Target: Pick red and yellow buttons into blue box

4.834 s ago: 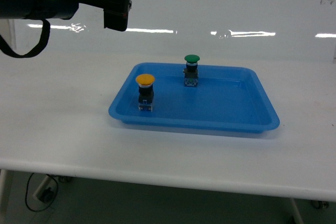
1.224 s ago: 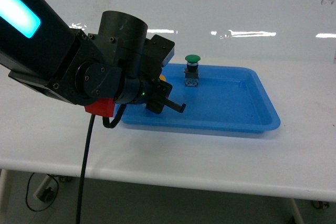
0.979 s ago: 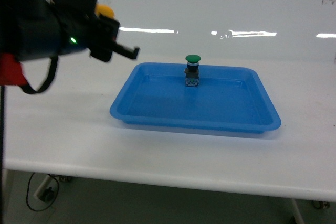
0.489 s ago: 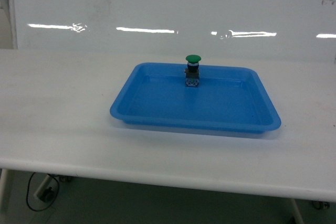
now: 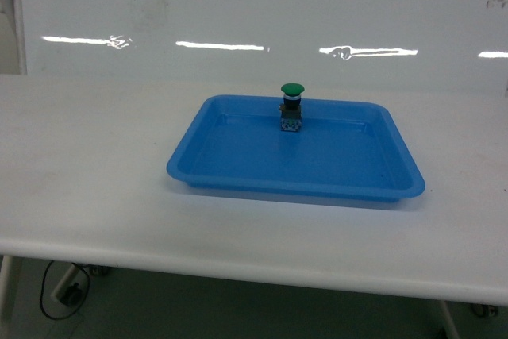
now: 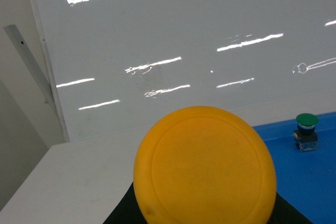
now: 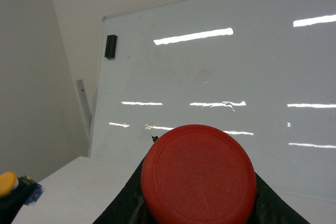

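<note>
The yellow button's cap (image 6: 205, 171) fills the lower middle of the left wrist view. My left gripper (image 6: 205, 217) is shut on it, and its dark fingers (image 6: 122, 214) show beside the cap. In the right wrist view the red button's cap (image 7: 198, 179) sits just as close, with my right gripper (image 7: 198, 216) shut on it between dark fingers (image 7: 122, 205). The blue box (image 5: 381, 186) is a shallow tray on the white table. Neither gripper shows in the head view. The held yellow button (image 7: 6, 182) also appears at the right wrist view's left edge.
A green-capped button (image 5: 291, 106) stands upright at the back middle of the tray, also seen as the green button (image 6: 306, 131) from the left wrist. A whiteboard wall (image 5: 254, 13) runs behind the table. The table's front edge (image 5: 238, 263) is near.
The yellow button stood in the tray's left part. My left gripper closed on it, lifted it up and to the left, and has gone out of the head view.
</note>
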`<state>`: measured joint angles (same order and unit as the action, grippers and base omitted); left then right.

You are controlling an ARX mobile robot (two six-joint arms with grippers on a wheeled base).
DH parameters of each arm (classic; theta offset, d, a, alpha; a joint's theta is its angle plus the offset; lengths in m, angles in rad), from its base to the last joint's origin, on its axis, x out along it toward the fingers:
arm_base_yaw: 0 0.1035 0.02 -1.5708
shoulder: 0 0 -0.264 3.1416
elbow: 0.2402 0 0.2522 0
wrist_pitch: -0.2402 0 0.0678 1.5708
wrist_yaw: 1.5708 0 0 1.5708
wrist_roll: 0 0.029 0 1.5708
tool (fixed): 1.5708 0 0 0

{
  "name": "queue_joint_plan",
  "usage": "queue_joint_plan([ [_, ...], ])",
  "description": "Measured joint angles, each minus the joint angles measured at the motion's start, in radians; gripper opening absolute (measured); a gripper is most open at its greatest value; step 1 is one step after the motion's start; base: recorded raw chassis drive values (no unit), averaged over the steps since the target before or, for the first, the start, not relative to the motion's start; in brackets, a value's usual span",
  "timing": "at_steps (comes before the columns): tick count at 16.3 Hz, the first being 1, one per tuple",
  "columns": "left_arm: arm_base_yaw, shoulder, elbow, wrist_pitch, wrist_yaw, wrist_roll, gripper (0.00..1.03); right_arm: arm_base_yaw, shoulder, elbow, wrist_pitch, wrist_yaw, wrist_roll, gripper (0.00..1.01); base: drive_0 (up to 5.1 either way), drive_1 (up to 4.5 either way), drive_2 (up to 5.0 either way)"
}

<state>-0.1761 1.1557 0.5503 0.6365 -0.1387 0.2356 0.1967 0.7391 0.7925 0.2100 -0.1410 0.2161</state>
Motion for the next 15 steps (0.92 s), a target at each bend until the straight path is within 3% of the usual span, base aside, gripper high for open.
queue_joint_plan([
  [3,0.013,-0.013,-0.016,-0.018,0.037,-0.006,0.24,0.002,-0.053,-0.063,-0.068,0.032,-0.005,0.28,0.0,0.0,0.0],
  [7,0.049,-0.068,-0.044,-0.045,0.044,-0.023,0.24,0.06,-0.1,-0.112,-0.115,0.082,-0.016,0.28,0.0,0.0,0.0],
  [11,0.062,-0.085,-0.054,-0.064,0.043,-0.023,0.24,0.082,-0.121,-0.122,-0.126,0.093,-0.027,0.28,0.0,0.0,0.0],
  [15,0.066,-0.087,-0.064,-0.079,0.044,-0.021,0.24,0.134,-0.127,-0.171,-0.121,0.143,-0.064,0.28,0.0,0.0,0.0],
])
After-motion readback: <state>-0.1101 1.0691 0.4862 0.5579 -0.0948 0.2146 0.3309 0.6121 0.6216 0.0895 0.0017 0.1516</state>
